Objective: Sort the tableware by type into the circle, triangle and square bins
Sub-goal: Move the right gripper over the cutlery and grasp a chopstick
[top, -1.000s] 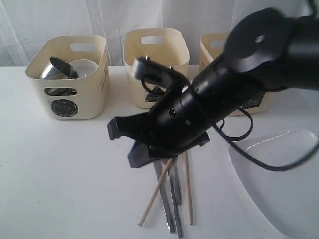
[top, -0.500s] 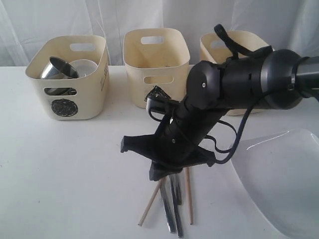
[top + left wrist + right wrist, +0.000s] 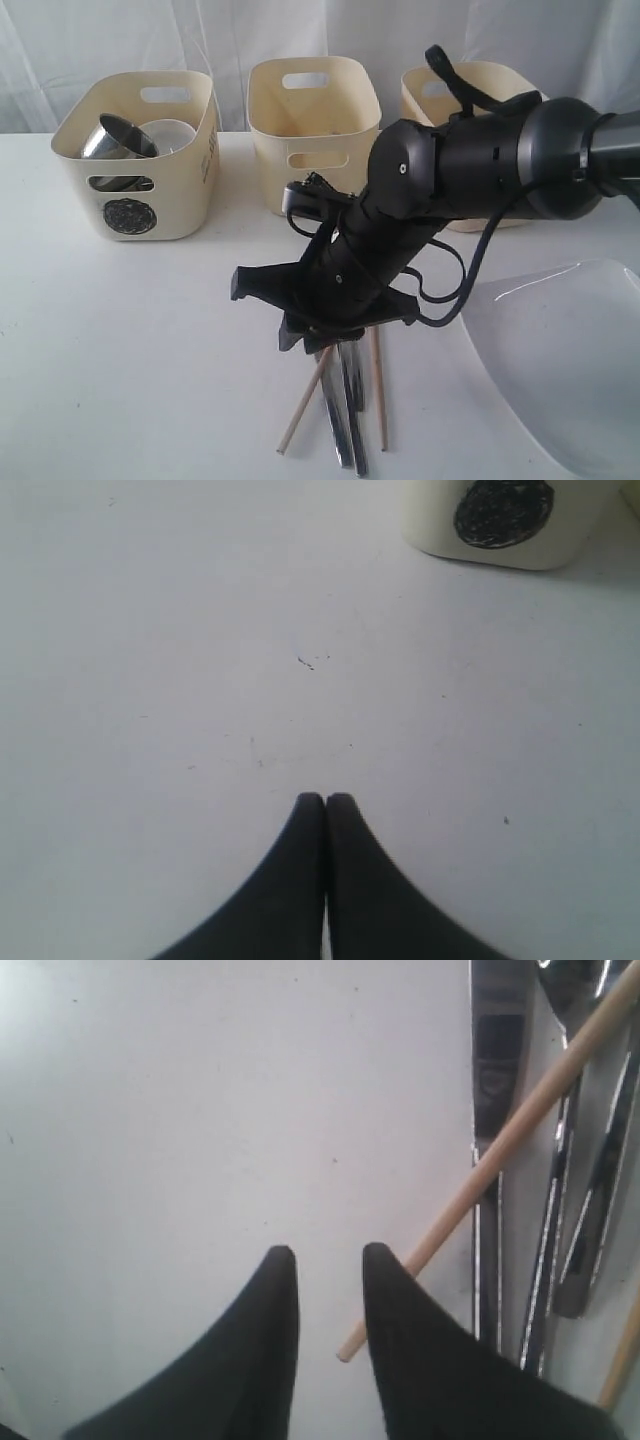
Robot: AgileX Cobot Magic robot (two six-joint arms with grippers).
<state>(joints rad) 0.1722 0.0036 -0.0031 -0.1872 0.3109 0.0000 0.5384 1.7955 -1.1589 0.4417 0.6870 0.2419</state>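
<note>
My right gripper reaches across the middle and hangs low over the near end of the cutlery pile. In the right wrist view its jaws stand open with nothing between them. One wooden chopstick lies with its tip just beside a finger. The steel cutlery and two chopsticks fan out on the table under the arm. A steel mug and a white bowl sit in the circle bin. My left gripper is shut and empty over bare table near that bin.
The triangle bin stands at the back centre. A third bin is half hidden behind my right arm. The large white plate lies at the right front, next to the cutlery.
My right arm has swung down and settled lower over the cutlery. Its jaws have parted from shut to open. The left gripper stays shut.
</note>
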